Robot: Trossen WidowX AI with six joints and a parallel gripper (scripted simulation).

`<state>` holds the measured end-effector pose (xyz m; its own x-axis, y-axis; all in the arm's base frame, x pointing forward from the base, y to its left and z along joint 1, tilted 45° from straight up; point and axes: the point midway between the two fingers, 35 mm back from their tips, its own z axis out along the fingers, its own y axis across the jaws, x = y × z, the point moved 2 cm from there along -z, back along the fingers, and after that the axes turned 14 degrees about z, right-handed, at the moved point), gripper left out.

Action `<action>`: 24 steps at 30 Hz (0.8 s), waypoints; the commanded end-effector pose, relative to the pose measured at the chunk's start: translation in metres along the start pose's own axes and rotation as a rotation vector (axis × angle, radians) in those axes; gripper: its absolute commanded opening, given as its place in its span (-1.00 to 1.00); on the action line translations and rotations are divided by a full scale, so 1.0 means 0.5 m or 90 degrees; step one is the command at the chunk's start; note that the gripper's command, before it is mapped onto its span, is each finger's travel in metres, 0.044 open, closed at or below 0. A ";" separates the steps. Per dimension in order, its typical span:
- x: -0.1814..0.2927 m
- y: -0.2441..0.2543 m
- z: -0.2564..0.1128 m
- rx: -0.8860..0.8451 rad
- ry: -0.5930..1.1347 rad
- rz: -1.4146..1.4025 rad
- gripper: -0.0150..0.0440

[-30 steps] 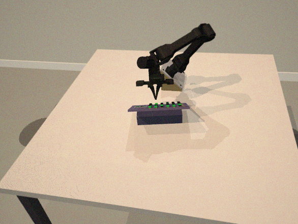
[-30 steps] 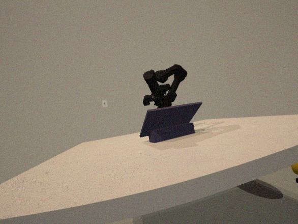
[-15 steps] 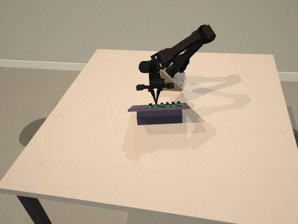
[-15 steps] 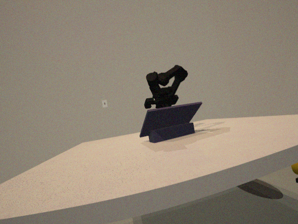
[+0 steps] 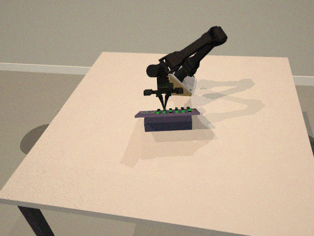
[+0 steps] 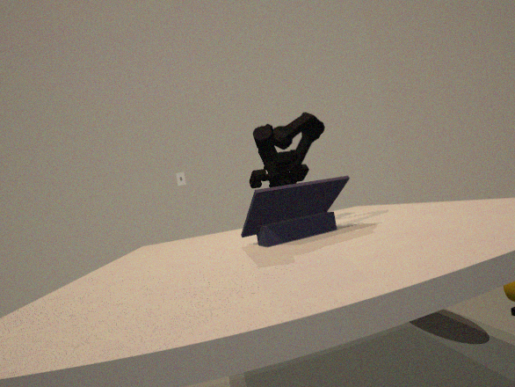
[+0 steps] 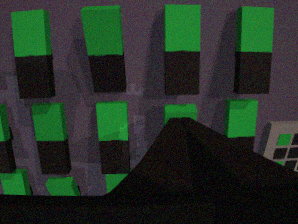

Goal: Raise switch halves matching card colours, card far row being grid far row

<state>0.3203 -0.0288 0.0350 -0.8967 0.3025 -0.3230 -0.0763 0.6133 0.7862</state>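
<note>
The tilted purple panel (image 5: 140,115) (image 6: 294,207) (image 7: 287,60) carries a grid of green and dark grey switches. The small card (image 5: 148,112) (image 7: 271,140) is only partly in the wrist view, at the right edge; its lower part is hidden. My gripper (image 5: 164,108) (image 7: 178,127) is shut and empty, its tips down at the panel. In the wrist view the tips overlap a switch (image 7: 181,110) in the second visible row, one column left of the rightmost, and hide its dark half. The rightmost switch (image 7: 242,119) beside it shows green. Lower rows are mostly hidden behind the fingers.
The panel rests on a dark blue base (image 5: 168,126) (image 6: 299,230) on the pale table (image 5: 107,161) (image 6: 176,286). A wedge-shaped mount (image 5: 180,88) stands behind the gripper at the arm's base. Neighbouring raised switches stand close around the fingertips.
</note>
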 end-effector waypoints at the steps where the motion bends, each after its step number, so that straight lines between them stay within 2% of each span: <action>1: -0.001 -0.001 0.000 0.003 -0.001 0.002 -0.49; 24: -0.001 -0.001 0.005 0.003 -0.001 0.002 -0.49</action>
<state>0.3211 -0.0274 0.0339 -0.8967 0.3030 -0.3228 -0.0759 0.6131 0.7864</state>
